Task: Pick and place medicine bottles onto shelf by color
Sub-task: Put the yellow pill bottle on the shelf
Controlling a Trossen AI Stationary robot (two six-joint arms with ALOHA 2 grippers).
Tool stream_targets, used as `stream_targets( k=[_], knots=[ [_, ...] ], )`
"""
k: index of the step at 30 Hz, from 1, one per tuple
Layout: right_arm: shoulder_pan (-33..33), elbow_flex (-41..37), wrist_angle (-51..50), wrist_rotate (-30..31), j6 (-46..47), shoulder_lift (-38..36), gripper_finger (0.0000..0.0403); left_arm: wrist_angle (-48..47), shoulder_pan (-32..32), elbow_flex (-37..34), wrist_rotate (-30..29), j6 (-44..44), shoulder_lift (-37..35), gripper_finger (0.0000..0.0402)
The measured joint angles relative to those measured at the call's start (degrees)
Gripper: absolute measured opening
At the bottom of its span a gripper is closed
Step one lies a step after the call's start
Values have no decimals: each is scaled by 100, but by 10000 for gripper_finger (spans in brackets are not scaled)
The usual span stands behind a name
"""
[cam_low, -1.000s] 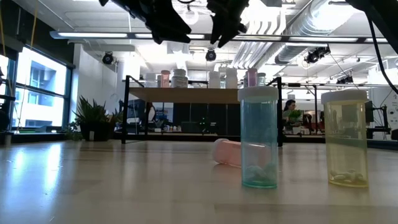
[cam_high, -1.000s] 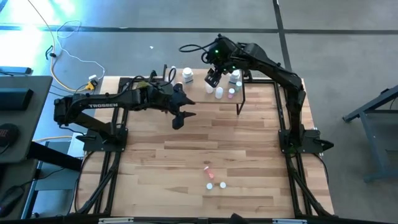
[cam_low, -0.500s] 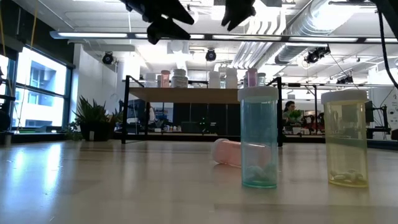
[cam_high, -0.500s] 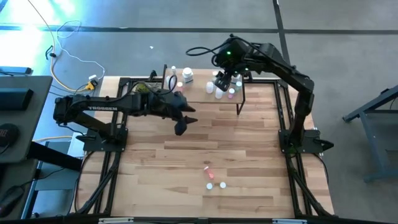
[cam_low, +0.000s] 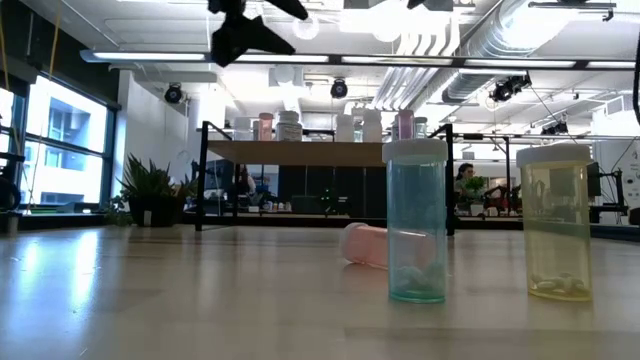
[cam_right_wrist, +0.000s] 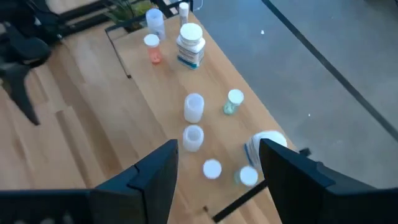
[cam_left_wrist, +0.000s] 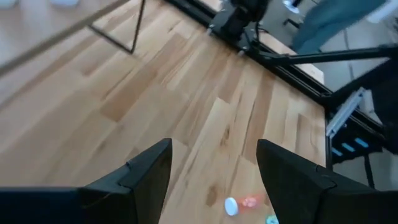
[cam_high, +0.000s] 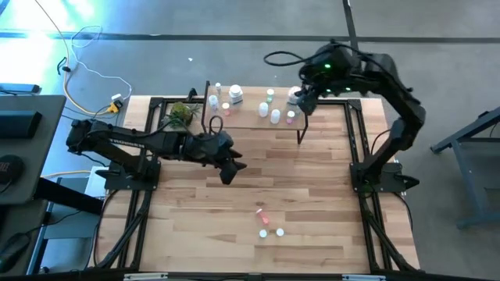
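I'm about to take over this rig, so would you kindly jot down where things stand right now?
Left gripper: jaws open, empty, above mid-table.
Right gripper: jaws open, empty, over the shelf's right end.
Done: about nine bottles stand on the shelf, among them a large white jar.
Left: three bottles on the near table: a pink bottle lying down, a blue-green bottle and a yellow bottle upright.

On the shelf (cam_right_wrist: 168,87) I count ten medicine bottles (cam_right_wrist: 194,107) from my right wrist, two of them wide white jars (cam_right_wrist: 190,43). Out on the table (cam_high: 312,179), well in front of the shelf, there are three more: one pink bottle (cam_low: 365,245) lying down, one teal bottle (cam_low: 416,225) and one yellow bottle (cam_low: 556,225), both upright. One potted plant (cam_high: 181,112) sits just beside the shelf's left end.
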Motion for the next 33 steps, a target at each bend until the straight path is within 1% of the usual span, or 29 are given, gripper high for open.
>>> stream_targets(
  k=[3, 6, 11, 14, 16, 19, 24, 26, 28, 33],
  knots=[
    [87, 0, -218, -1, 235, -257, 216, -167, -264, 0, -315, -476, 1, 225],
    [204, 0, -425, 2, 486, -475, 216, -267, -526, 0, -536, -660, 1, 225],
    [552, 0, -418, 5, 749, -751, 216, -499, -915, 1, -1014, -1003, 15, 225],
    [772, 0, -417, 53, 897, -852, 216, -720, -1077, 4, -1319, -1550, 62, 225],
    [942, 0, -416, 157, 988, -886, 216, -719, -1166, 9, -1393, -1962, 115, 225],
    [1178, 0, -416, 402, 1074, -916, 216, -730, -1318, 4, -1403, -2331, 216, 225],
    [1564, -16, -407, 507, 1218, -915, 216, -609, -1723, 4, -1570, -2494, 470, 225],
    [1744, -150, -413, 528, 1253, -941, 216, -585, -1887, 2, -1689, -2477, 545, 225],
    [1937, -430, -403, 684, 1382, -1005, 216, -330, -2037, 6, -1771, -2467, 677, 225],
    [2401, -1596, -407, 1402, 1728, -1337, 216, 172, -2373, 8, -1769, -2365, 957, 225]
  ],
)
